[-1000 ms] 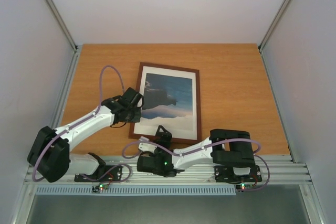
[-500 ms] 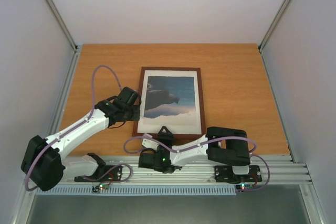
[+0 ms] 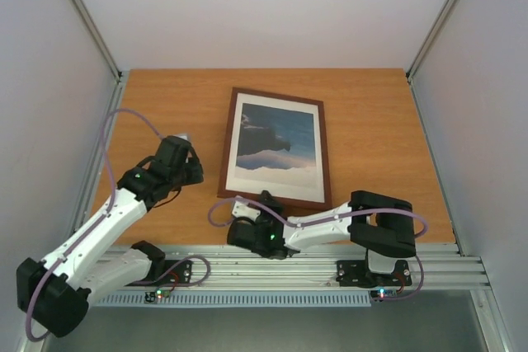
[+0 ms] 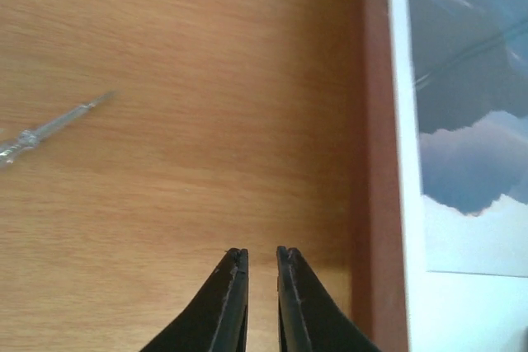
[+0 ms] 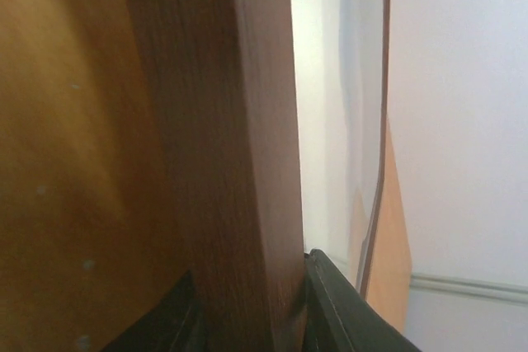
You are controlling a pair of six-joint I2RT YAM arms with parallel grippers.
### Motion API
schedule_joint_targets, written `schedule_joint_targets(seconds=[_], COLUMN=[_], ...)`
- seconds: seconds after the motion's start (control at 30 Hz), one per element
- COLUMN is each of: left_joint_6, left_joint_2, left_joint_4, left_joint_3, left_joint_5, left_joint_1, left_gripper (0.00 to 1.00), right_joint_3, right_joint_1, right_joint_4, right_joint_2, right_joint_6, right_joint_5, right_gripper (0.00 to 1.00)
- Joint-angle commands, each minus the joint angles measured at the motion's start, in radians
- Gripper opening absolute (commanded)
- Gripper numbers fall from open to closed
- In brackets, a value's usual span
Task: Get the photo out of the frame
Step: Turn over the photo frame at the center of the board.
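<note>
- table [image 3: 371,146]: orange wood-grain, pale walls [image 3: 264,6] around
- frame [image 5: 239,162]: mid-table, photo [image 3: 276,142] inside
- my right gripper [image 5: 252,307]: clamped on frame's near rail
- my left gripper [image 4: 261,257]: jaws nearly together, empty, beside frame
- thin metal pin [image 4: 49,125], possibly; blurred

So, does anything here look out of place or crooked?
Two things. The frame lies slightly turned, not square with the table edges. And a thin metal pin lies loose on the bare wood left of the frame; what it is, I cannot tell.
</note>
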Motion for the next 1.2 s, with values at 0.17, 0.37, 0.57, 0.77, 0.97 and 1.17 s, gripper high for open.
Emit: schedule_joint_targets(seconds=[0.17, 0.37, 0.57, 0.77, 0.97, 1.17], left_joint_6=[0.050, 0.108, 0.188, 0.261, 0.285, 0.291], left_joint_2=[-0.075, -0.101, -0.134, -0.243, -0.373, -0.380], left_joint_4=[-0.058, -0.138, -0.189, -0.125, -0.080, -0.100], left_joint_3=[0.098, 0.197, 0.284, 0.217, 0.141, 0.141], left_joint_5=[0.063, 0.056, -0.024, -0.121, -0.205, -0.218], left_joint_1=[0.115, 0.160, 0.167, 0.167, 0.172, 0.172], left_gripper=[0.23, 0.34, 0.42, 0.44, 0.52, 0.52], right_joint_3=[-0.029, 0.019, 0.111, 0.213, 0.298, 0.360], right_joint_1=[-0.197, -0.272, -0.292, -0.292, -0.292, -0.292], right_joint_4=[0.373, 0.443, 0.383, 0.294, 0.243, 0.326], right_joint_2=[-0.107, -0.106, -0.138, -0.153, -0.195, -0.220], right_joint_6=[-0.234, -0.332, -0.286, -0.207, -0.128, -0.054], right_joint_5=[-0.149, -0.216, -0.274, -0.303, -0.373, -0.394], right_gripper=[0.20, 0.13, 0.05, 0.01, 0.01, 0.01])
